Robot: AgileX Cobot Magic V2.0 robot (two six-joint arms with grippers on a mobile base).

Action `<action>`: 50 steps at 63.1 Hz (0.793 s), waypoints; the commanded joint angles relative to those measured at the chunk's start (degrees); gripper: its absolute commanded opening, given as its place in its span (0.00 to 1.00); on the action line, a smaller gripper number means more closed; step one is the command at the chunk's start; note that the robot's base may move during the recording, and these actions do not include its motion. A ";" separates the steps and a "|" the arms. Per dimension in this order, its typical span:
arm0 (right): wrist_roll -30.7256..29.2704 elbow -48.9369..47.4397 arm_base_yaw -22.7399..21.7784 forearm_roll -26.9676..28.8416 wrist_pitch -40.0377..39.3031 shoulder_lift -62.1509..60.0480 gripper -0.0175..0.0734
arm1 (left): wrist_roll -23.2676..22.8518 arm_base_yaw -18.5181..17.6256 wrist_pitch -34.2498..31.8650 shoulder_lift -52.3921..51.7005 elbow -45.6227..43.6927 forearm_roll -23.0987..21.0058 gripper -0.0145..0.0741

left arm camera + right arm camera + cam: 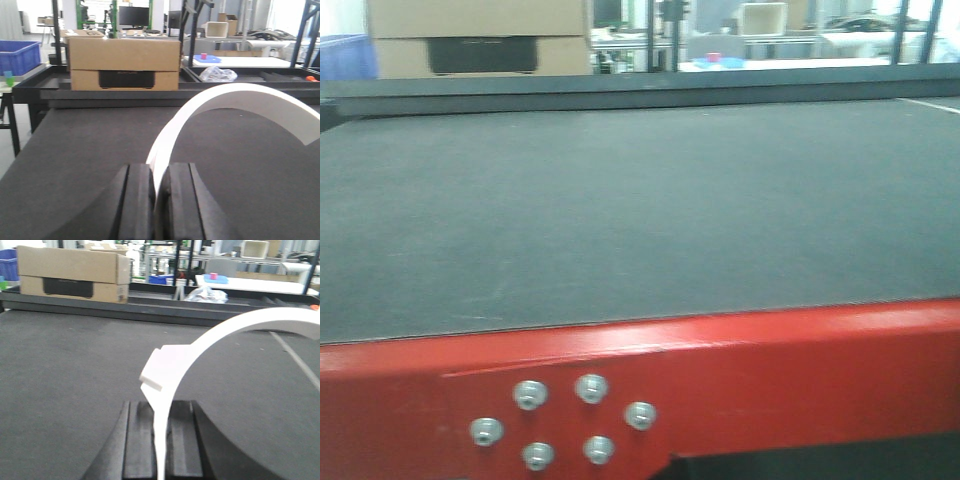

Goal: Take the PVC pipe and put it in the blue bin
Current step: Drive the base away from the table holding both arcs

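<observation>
No PVC pipe shows in any view. The blue bin [342, 55] stands beyond the table's far left corner, and it also appears as the blue bin [17, 56] and the blue bin [7, 264] at the left of both wrist views. My left gripper [160, 167] hangs over the dark table top with its black fingers [140, 200] pressed together. A thin white curved strip [240, 97] rises from between them and arcs to the right. My right gripper [160, 405] looks the same, shut, with a white arc [240, 325] coming up between its fingers. Neither gripper appears in the front view.
The dark mat table [640, 210] has a red front frame [740, 370] with bolts. A cardboard box [125, 62] sits on a black rack behind the far edge, and the same cardboard box [70, 272] shows in the right wrist view. Benches and shelving stand further back.
</observation>
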 commanded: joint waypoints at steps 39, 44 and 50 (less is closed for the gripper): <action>-0.23 0.09 -0.07 -0.59 -1.48 -0.19 0.02 | 0.00 -0.22 -1.83 -0.41 -0.11 -0.14 0.04; -0.23 0.09 -0.07 -0.59 -1.48 -0.19 0.02 | 0.00 -0.22 -1.83 -0.41 -0.11 -0.14 0.04; -0.23 0.09 -0.07 -0.59 -1.48 -0.19 0.02 | 0.00 -0.22 -1.83 -0.41 -0.11 -0.14 0.04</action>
